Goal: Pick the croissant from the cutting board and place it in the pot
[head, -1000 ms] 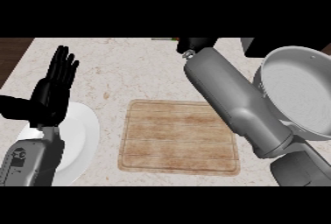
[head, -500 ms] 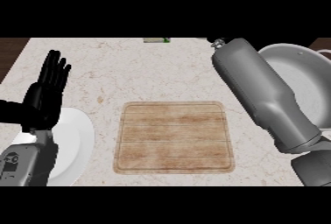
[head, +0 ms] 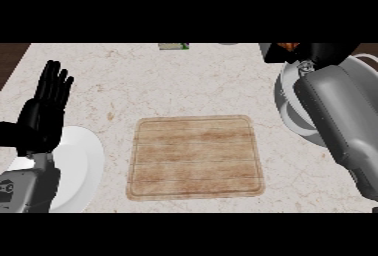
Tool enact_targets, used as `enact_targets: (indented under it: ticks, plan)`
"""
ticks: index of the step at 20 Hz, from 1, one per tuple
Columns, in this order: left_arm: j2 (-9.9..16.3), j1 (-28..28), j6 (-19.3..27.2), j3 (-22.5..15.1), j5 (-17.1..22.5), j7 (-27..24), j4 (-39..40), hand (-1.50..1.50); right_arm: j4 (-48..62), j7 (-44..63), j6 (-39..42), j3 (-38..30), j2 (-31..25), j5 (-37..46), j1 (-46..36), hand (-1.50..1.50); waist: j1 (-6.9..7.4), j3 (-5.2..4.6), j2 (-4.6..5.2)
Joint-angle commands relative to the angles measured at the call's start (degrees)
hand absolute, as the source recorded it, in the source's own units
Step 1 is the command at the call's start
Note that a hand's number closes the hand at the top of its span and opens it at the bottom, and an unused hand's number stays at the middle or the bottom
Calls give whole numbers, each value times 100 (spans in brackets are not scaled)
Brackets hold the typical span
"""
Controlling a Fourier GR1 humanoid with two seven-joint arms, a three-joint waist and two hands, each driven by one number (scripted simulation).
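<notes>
Two forearms enter from the lower edge over a pale marbled surface (head: 148, 80). At centre lies a wooden board (head: 196, 157), rectangular with rounded corners, its top bare. Left of the board, just beside it, a white plate (head: 80, 165) sits near the surface's left edge, partly covered by the left forearm. Left hand (head: 40, 122) rests above the plate's left part, black, with fingers (head: 55, 82) straight and pointing toward the far edge, holding nothing. Right forearm (head: 343, 120), grey, runs from the lower right toward the upper right and crosses a grey pot (head: 289, 107), of which the left rim, part of the inside and some of the far right side show around the arm. Right hand (head: 325, 51) is at the upper right, over the pot's far side, mostly cut by the upper edge of the view; a small orange-brown patch, apparently the croissant (head: 286, 48), shows at the hand, well apart from the board. How the hand's fingers stand cannot be told. At the far edge of the surface, a small green object (head: 173, 46) shows, too small to identify.
</notes>
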Motion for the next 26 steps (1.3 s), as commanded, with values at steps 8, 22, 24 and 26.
enact_targets:
  ticks: [8,22,24,26]
  plan:
    - [-256,74,-72,-140,-68,-179,14,0,-1749,-438,-309,-891,-756,-417,2282,150,186,-1,72]
    - [-214,-340,-116,-77,-97,53,79,0,257,-2647,-920,-2395,-485,-2582,2206,-150,326,11,120]
    - [-169,-62,-199,-29,-78,-27,-55,0,33,-3268,-812,-2366,-411,-2900,2517,-150,279,7,95]
    - [-197,-23,-197,-34,-90,18,-90,0,175,-3553,-577,-2409,-548,-3008,2190,-150,279,3,90]
